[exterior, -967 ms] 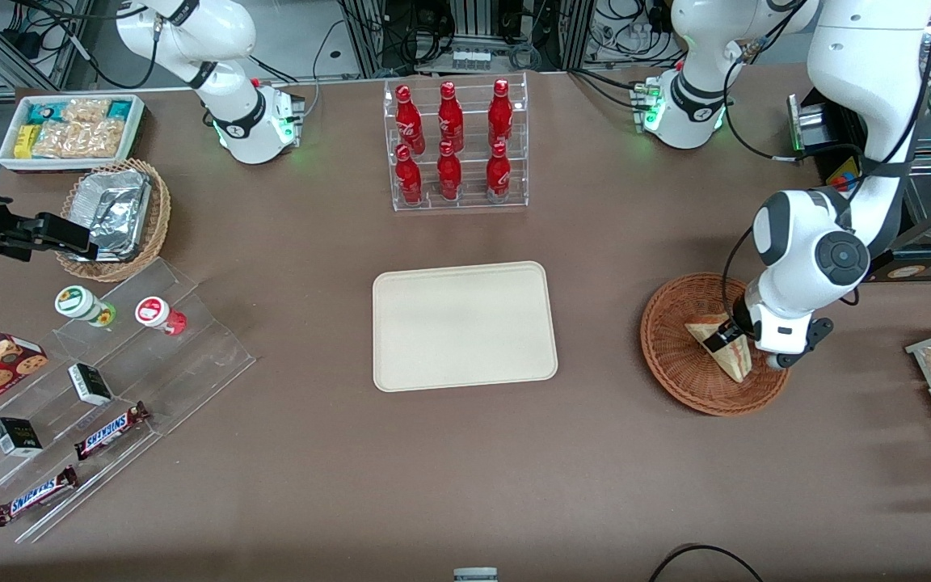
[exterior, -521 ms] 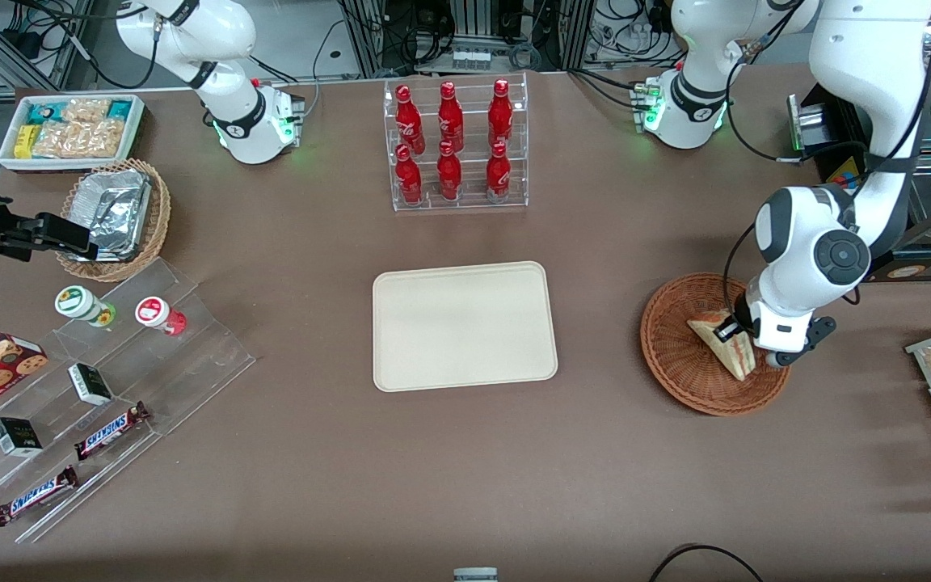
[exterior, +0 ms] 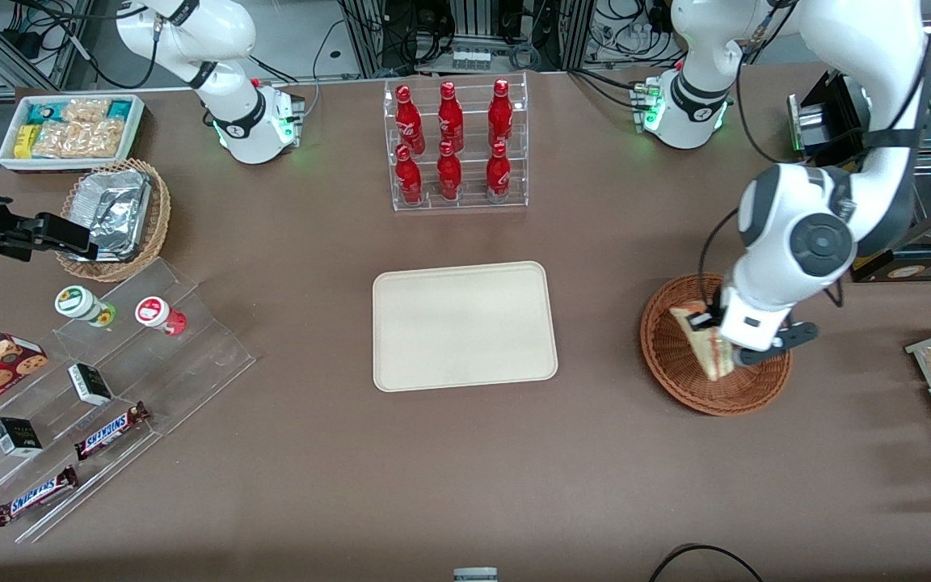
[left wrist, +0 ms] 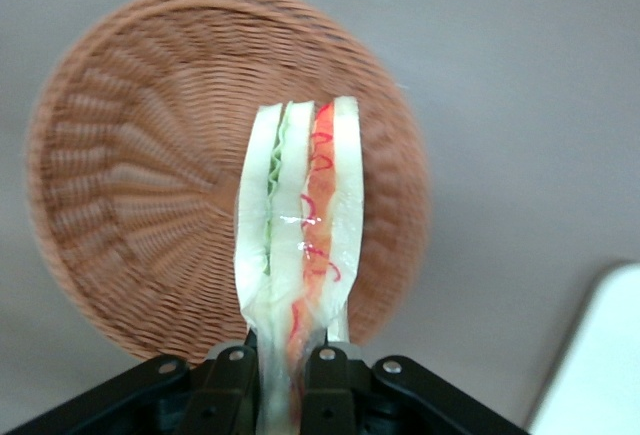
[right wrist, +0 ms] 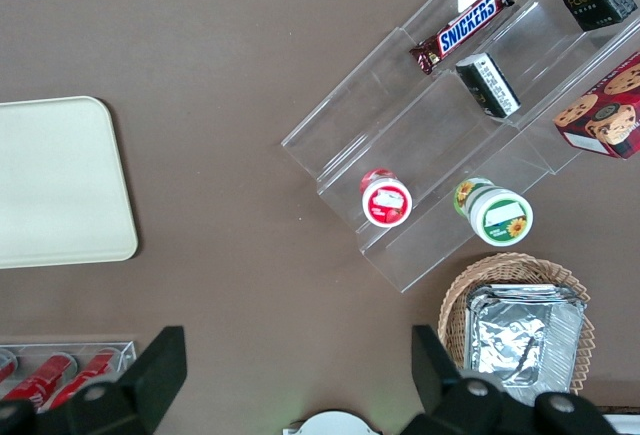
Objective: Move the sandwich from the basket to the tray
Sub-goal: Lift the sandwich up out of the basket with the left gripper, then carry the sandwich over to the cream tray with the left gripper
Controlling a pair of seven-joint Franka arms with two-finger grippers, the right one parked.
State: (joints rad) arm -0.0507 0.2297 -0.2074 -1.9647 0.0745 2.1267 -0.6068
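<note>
Robotics lab staged as snack shop: brown table (exterior: 465,453), two white arms bolted on, cables and metal racks at table's edge. Clear stand of red bottles (exterior: 455,145), tiered acrylic shelf (exterior: 102,404) holding chocolate bars (exterior: 112,430), snack bin (exterior: 69,129).

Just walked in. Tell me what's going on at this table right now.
The working arm's claw is shut on a sandwich, holding it by one end just above the round brown basket. The cut edge with its red and green filling shows plainly from the wrist. The cream tray, where the sandwich is meant to go, lies bare at the middle of the table, toward the parked arm from the basket. A rack of red bottles stands farther from the front camera than the tray.
</note>
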